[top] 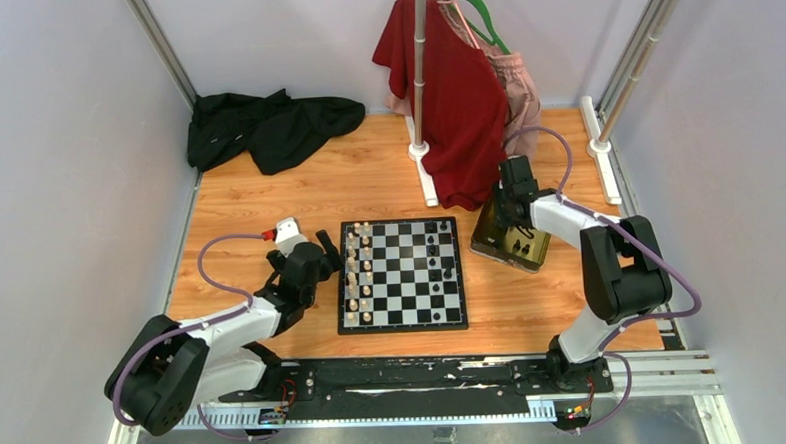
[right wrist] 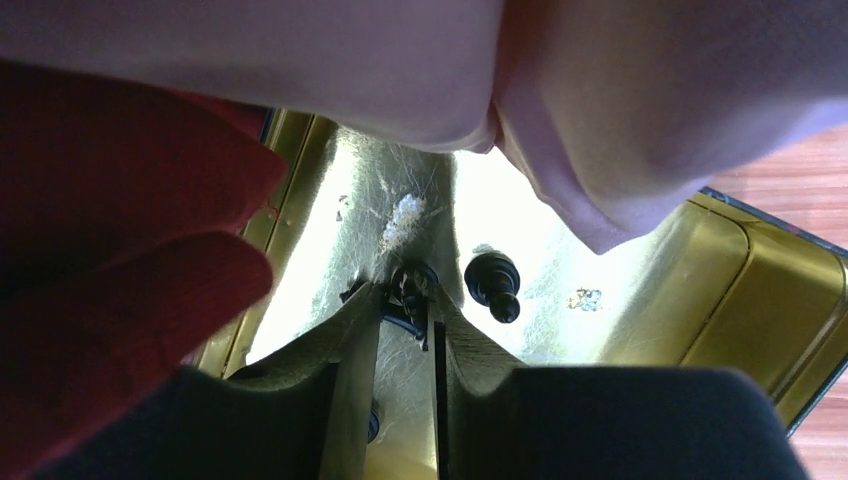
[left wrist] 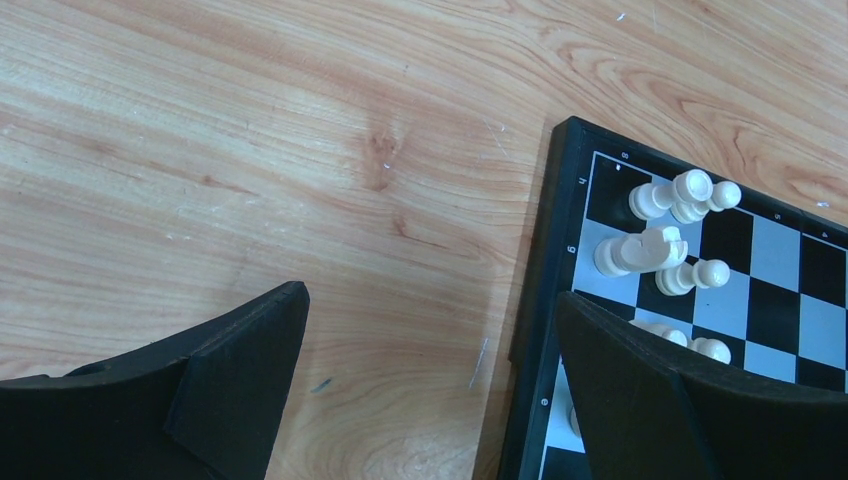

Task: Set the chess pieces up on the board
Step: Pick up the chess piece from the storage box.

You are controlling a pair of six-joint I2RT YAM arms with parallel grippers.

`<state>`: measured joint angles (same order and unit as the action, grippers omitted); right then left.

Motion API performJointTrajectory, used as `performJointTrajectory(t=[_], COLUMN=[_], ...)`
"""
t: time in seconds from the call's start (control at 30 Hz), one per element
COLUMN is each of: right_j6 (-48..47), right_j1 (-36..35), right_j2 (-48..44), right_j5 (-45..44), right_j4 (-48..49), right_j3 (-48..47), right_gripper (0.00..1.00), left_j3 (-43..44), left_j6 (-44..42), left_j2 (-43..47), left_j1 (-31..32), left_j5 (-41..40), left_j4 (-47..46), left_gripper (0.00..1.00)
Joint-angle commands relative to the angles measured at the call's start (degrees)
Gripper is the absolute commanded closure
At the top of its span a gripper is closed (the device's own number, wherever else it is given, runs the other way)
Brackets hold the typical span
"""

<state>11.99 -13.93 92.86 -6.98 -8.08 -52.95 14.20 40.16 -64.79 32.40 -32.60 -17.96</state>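
Right pincer (right wrist: 405, 300): your jaws are pinched on a small black piece (right wrist: 410, 280), a dark turned figurine caught between the fingertips.
Loose piece (right wrist: 493, 283): a second black figurine with a round head stands upright at 3 o'clock of the held one, near it but apart.
Tray (right wrist: 760, 300): shiny gold with a scratched floor. Both of those figurines are inside it, under your right pincer.
Clothes: a red shirt (right wrist: 110, 250) at 9 o'clock and a pink garment (right wrist: 620, 100) at 12 o'clock hang over the tray and hide part of it.
Left pincer (left wrist: 430, 295): your jaws are spread wide with nothing between them. One finger is above the wooden table (left wrist: 250, 150), the other over the board's edge.
Board (top: 404, 325): checkered black and white with a black border, flat on the table between your arms. The tray sits near it at 3 o'clock.
White pieces (top: 359, 269): cream figurines in two files along the board's 9 o'clock side.
Black pieces (top: 437, 255): a handful stand on the 3 o'clock side, too small to tell their kinds.
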Motion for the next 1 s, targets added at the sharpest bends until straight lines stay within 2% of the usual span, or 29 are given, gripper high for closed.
performJointTrajectory(t=[0.0,0.2,0.5,0.97], right_j6=[0.2,0.1,0.0,-0.2], right_j1=[1.0,1.1,1.1,0.3], right_j2=[0.8,1.0,0.0,-8.0], right_j5=[0.3,0.2,-0.5,-0.2], right_j4=[0.5,0.5,0.1,-1.3], right_j3=[-1.4,-1.5,-1.3,0.8], right_gripper=[0.72,0.78,0.99,1.00], left_j3=[1.4,1.3,0.9,-0.3], left_j6=[-0.8,-0.7,-0.7,-0.4], left_j2=[-0.7,-0.6,0.4,2.4], left_j1=[0.4,0.4,0.4,0.3], left_j5=[-1.4,-1.4,-1.2,-0.8], left_j4=[-2.3,-2.3,-2.3,-2.2], left_gripper=[0.00,0.00,0.00,0.00])
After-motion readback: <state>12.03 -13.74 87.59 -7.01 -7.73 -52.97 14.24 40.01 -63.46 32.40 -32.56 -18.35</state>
